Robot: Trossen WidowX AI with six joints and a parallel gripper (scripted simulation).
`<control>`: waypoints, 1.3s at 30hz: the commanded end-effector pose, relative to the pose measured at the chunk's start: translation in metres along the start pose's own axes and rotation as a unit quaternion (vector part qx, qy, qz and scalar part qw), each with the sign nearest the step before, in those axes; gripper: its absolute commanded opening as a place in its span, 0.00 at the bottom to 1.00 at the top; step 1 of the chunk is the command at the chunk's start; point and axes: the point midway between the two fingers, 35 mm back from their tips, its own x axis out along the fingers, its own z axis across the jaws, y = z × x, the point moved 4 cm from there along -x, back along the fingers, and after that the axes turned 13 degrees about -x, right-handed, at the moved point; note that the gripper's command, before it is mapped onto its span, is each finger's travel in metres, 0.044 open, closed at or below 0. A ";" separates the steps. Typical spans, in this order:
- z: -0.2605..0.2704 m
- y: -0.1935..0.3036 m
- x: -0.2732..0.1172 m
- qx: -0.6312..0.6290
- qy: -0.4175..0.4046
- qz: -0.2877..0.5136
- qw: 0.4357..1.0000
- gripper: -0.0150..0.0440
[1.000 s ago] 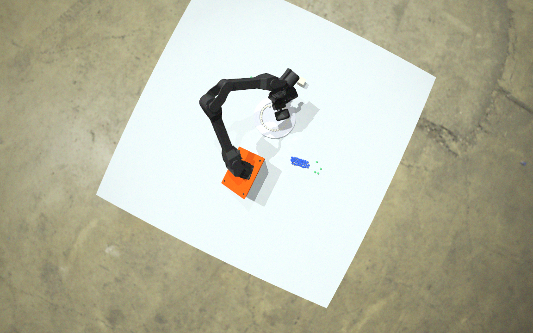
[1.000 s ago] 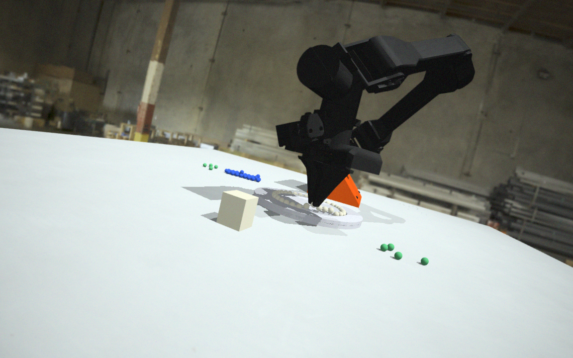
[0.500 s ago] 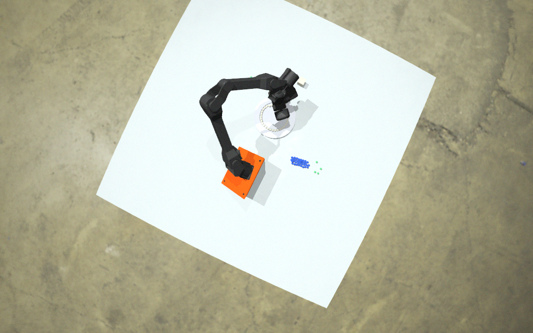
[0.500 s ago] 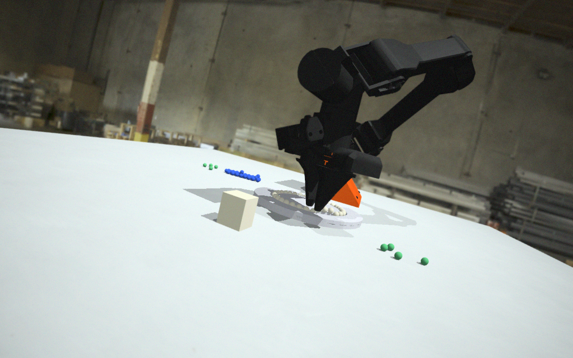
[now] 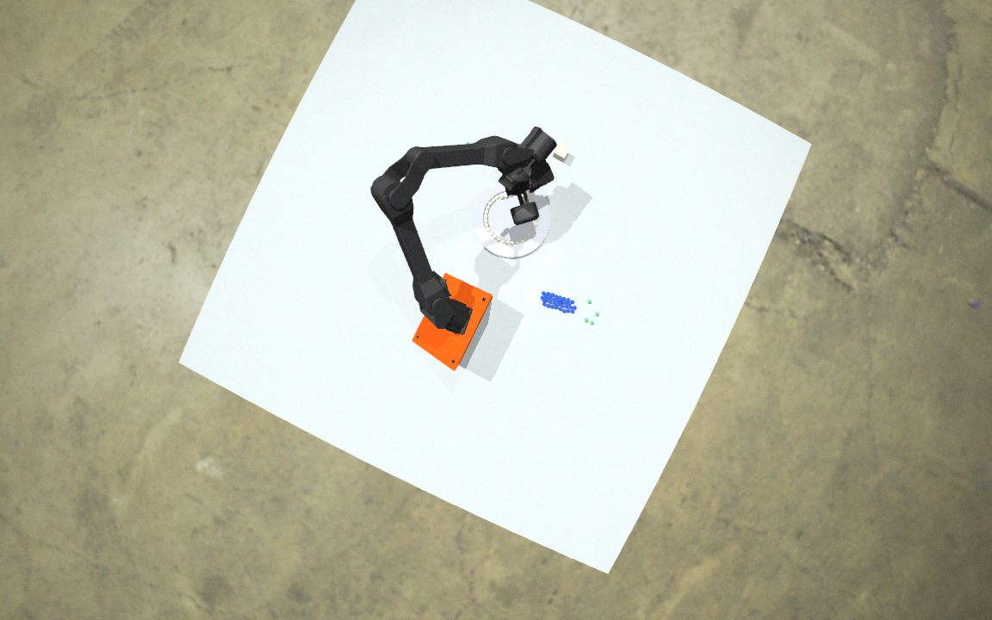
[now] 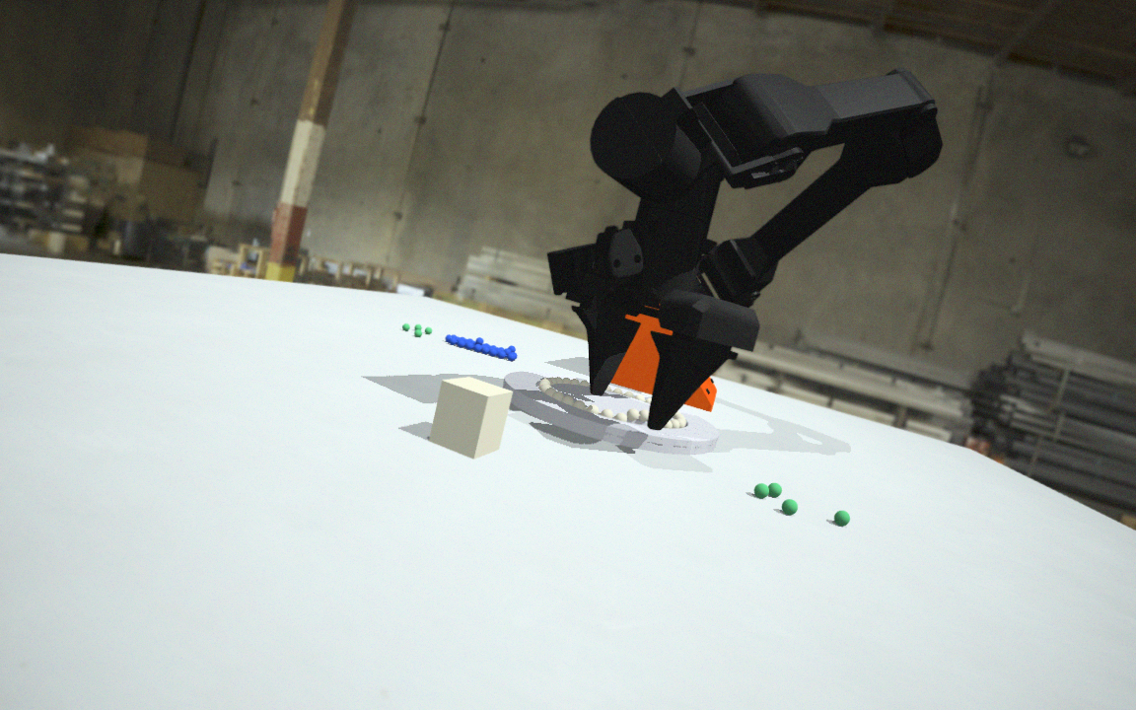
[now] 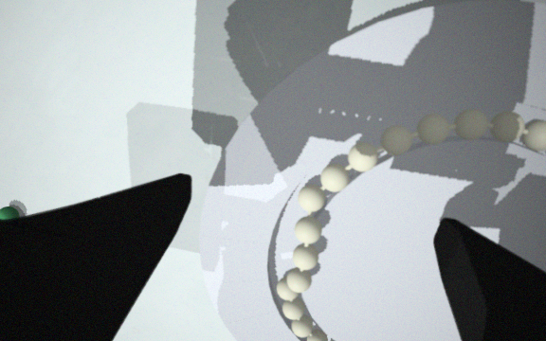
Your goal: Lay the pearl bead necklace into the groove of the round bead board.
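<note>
Pearl necklace [image 5: 487,224] [image 6: 593,408] [image 7: 308,230] on rnd board [image 5: 511,251] [image 6: 697,439] [image 7: 249,294].

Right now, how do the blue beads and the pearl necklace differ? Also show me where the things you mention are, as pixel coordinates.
Color: the blue beads [image 5: 559,301] [image 6: 479,346] are blue; the pearl necklace [image 5: 487,218] [image 6: 581,405] [image 7: 308,230] is cream.
Layout: the blue beads sit bunched in a narrow patch; the pearl necklace curves in a loop on the board [image 5: 511,251] [image 6: 554,427] [image 7: 245,227].
Shared: round beads.

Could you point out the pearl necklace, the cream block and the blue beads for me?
Pearl necklace [image 5: 487,223] [image 6: 609,414] [image 7: 308,230]: top, exterior, wrist; beads on its ring.
Cream block [image 5: 561,151] [image 6: 469,418]: top, exterior; its body.
Blue beads [image 5: 558,301] [image 6: 482,347]: top, exterior; mid-cluster.
</note>
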 end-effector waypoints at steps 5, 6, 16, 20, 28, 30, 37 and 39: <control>0.000 0.000 -0.003 0.000 -0.003 -0.001 1.000 1.00; 0.000 0.000 -0.003 0.000 -0.003 -0.001 1.000 1.00; 0.000 0.001 -0.007 -0.005 -0.003 -0.001 1.000 0.91; 0.002 0.009 -0.031 -0.034 -0.002 -0.002 0.999 0.73; 0.002 0.010 -0.027 -0.039 -0.002 -0.001 0.999 0.46; 0.002 0.010 -0.020 -0.039 -0.002 -0.001 0.999 0.46; 0.002 0.009 -0.023 -0.038 -0.004 -0.003 0.999 0.46; 0.002 0.009 -0.020 -0.039 -0.004 -0.003 0.999 0.46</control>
